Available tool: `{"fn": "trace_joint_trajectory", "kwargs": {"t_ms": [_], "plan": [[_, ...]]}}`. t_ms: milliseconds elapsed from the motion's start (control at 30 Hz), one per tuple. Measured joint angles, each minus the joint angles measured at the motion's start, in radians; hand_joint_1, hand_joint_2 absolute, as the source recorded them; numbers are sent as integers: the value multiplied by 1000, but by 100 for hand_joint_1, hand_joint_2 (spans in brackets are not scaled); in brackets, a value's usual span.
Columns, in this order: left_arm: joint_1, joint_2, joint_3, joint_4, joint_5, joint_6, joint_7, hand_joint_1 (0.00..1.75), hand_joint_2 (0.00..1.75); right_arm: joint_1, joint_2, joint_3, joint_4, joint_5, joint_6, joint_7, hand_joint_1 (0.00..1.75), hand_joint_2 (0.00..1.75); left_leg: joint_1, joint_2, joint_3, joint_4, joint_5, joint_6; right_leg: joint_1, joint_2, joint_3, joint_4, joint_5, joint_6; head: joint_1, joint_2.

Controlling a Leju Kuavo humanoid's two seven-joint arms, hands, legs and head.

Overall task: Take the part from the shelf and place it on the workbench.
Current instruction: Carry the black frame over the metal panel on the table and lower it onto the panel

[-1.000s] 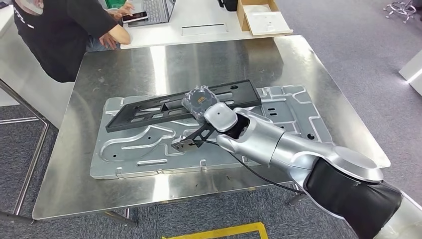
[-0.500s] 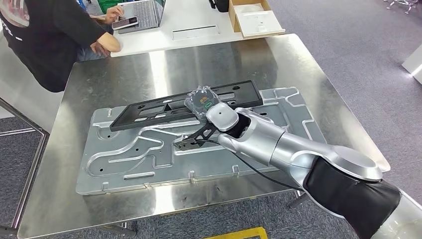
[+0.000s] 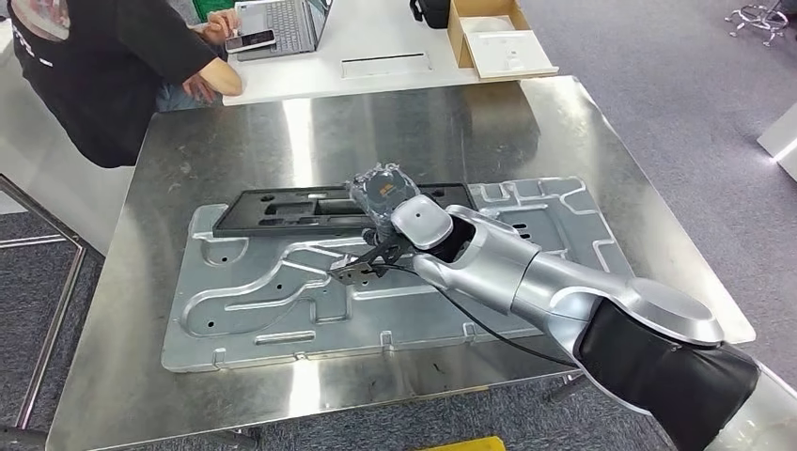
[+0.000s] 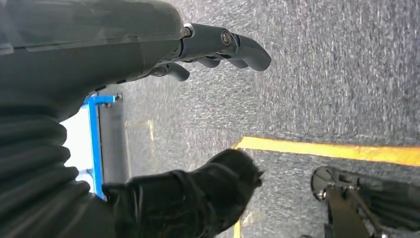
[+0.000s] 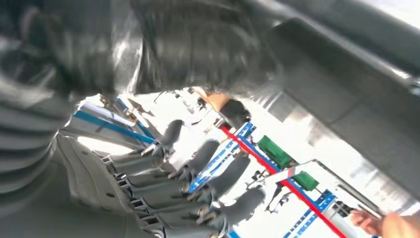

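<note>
Right hand: your right hand (image 3: 381,202) reaches out over the stainless steel desk (image 3: 310,122), wrapped in a crinkled clear cover. It sits at the near edge of the long flat black plastic part with slotted cut-outs (image 3: 282,211). You cannot tell from the head view whether it grips the part or only rests on it, and the right wrist view is too blurred to settle it.

Task's thing: the black part lies flat, stretching away from the hand toward the robot's left. It rests on the large embossed silver sheet-metal panel (image 3: 282,301) that covers much of the desk, along the panel's far edge.

Left hand: your left hand (image 4: 218,47) hangs over grey carpet, its fingers gently curled and apart, with nothing in it.

Around the hand: beyond the right hand, across the desk, a person in a black top (image 3: 103,66) sits at a white table with a laptop (image 3: 282,23). A shallow cardboard box (image 3: 498,38) lies farther off on that table.

Progress: judge the carrying as done, since the part is already down at the desk. What remains, as far as you can see, is to let go if the hand holds it and draw the arm back.
</note>
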Motion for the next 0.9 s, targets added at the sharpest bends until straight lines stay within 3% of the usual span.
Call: {"fn": "trace_joint_trajectory", "kwargs": {"t_ms": [67,100,200,267,367,433,467,500,533,600,667,767,833,900], "plan": [[2,0,1,0,5,-3,0,0,0,-3,-1,0,0,0,0,0,0,0,-2,-2,-2,15,-12,-9,-1,-2,56,-126,55,-5,-1,0],[2,0,1,0,7,-4,0,0,0,-4,-1,0,0,1,0,0,0,0,-4,-2,-4,21,-16,-14,1,-2,73,-163,65,-8,-1,0],[4,0,2,0,8,-7,-2,0,0,-4,-3,0,0,1,0,0,0,0,-5,-2,-6,22,-19,-27,4,0,80,-180,65,-19,-1,0],[5,-1,3,0,8,-10,-2,0,0,-5,-4,0,0,1,0,0,0,0,-3,-2,-13,43,-37,-37,-1,0,86,-188,69,-29,-2,0],[4,-2,6,0,8,-14,-4,0,0,-5,-4,0,0,1,1,0,0,0,2,-1,-78,189,-114,-52,-3,-1,92,-193,69,-38,-5,0],[5,-2,9,0,8,-17,-7,0,0,-2,-4,0,0,1,2,0,0,0,3,-1,-123,275,-136,-56,-2,0,93,-193,68,-39,-5,0],[6,-2,11,0,8,-19,-9,0,0,-1,-4,0,0,1,2,0,0,0,4,-1,-125,274,-122,-56,-2,1,94,-193,68,-39,-5,0],[7,-2,12,0,8,-20,-10,0,0,0,-4,0,0,1,3,0,0,0,4,-1,-108,234,-92,-53,-2,2,96,-193,67,-39,-5,0],[7,-2,12,0,8,-21,-11,0,0,0,-4,0,0,1,3,0,0,0,3,-1,-76,165,-54,-50,-2,3,98,-193,66,-37,-5,0],[6,-1,15,0,8,-22,-13,0,0,-1,-4,0,0,1,3,0,0,0,0,-2,-16,46,-12,-41,0,4,101,-193,64,-32,-5,0],[5,-1,18,0,8,-23,-11,0,0,-2,-5,0,0,1,3,0,0,0,-6,-3,0,14,-9,-34,1,4,99,-194,67,-24,-4,0],[5,-1,20,0,9,-23,-4,0,0,-1,-5,0,0,2,8,0,0,0,-6,-2,-1,7,1,-22,1,4,96,-194,68,-10,-4,0],[6,-2,21,0,8,-23,1,0,0,-2,-6,0,0,5,14,0,0,0,-1,2,-2,-3,12,-8,3,3,79,-150,26,-4,-1,0],[7,-1,21,0,8,-23,4,0,0,-1,-7,0,0,9,22,0,0,0,-2,4,-10,-5,19,2,4,2,36,-33,-50,-1,3,0]]}}
